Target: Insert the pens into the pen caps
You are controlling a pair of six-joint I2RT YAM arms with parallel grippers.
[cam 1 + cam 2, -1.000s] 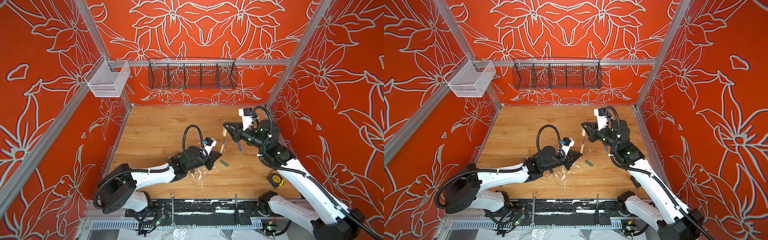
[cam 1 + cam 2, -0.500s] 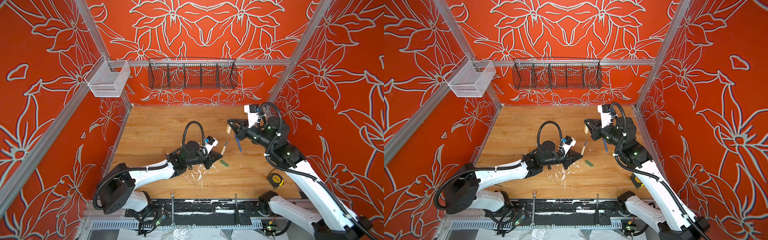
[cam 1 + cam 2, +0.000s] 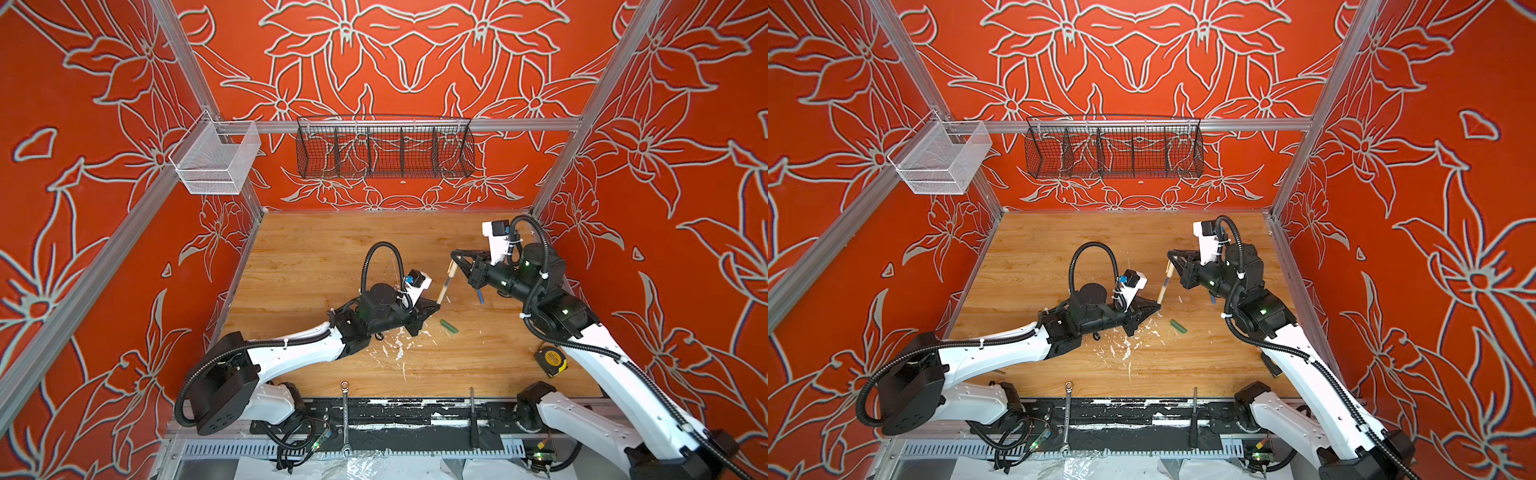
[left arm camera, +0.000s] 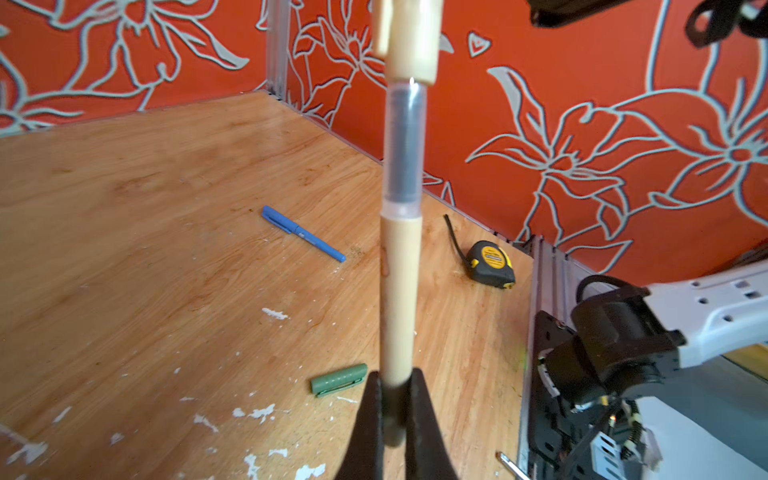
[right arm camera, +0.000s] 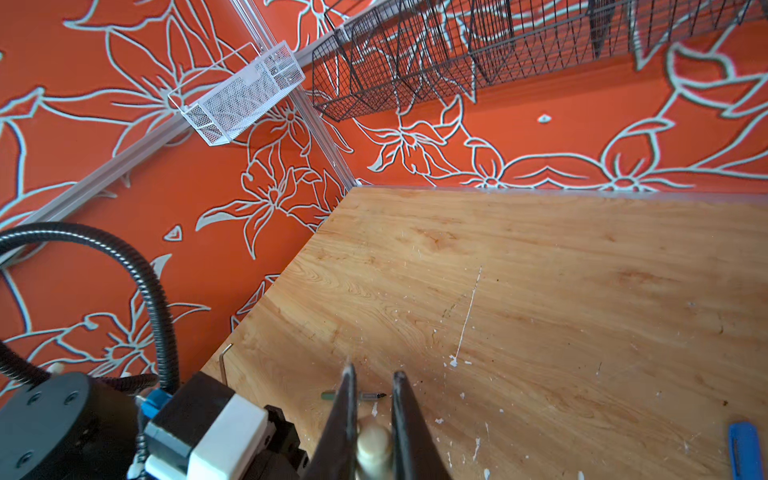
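Grips the tan pen (image 4: 400, 291) in the left jaws — clenched on its back end, shaft rising away from the counter (image 4: 145, 199). Grips the tan cap (image 5: 374, 448) in the right jaws, clenched on its sides, rounded end facing the right wrist camera. Holds both in mid-air over the middle of the counter, cap mouth over the pen's front end. Leaves a grey translucent stretch of pen bare between the cap's rim and the tan barrel; cannot tell how deep the tip sits. Slants, in both top views, from the left jaws up toward the right jaws.

Shows the green cap (image 3: 449, 326) flat on the counter, just beside the left jaws on the side toward the right arm (image 3: 557, 316), touched by neither. Shows the green pen (image 5: 371, 395) flat on the counter beyond the right jaws in the right wrist view, dark tip bare, middle hidden behind one jaw. Shows the blue pen (image 4: 303, 234) flat too, well apart from the green cap, looks capped — clip at one end; lies mostly under the right arm in the top views.

Shows a yellow-and-black tape measure (image 4: 490, 264) near the counter's right edge. Shows white paint flecks (image 3: 395, 345) scattered on the counter by the green cap. Has a silver wrench (image 3: 345, 409) and a dark rod (image 3: 471, 413) on the black front rail (image 3: 395, 411), a black wire basket (image 3: 384, 149) on the back wall.
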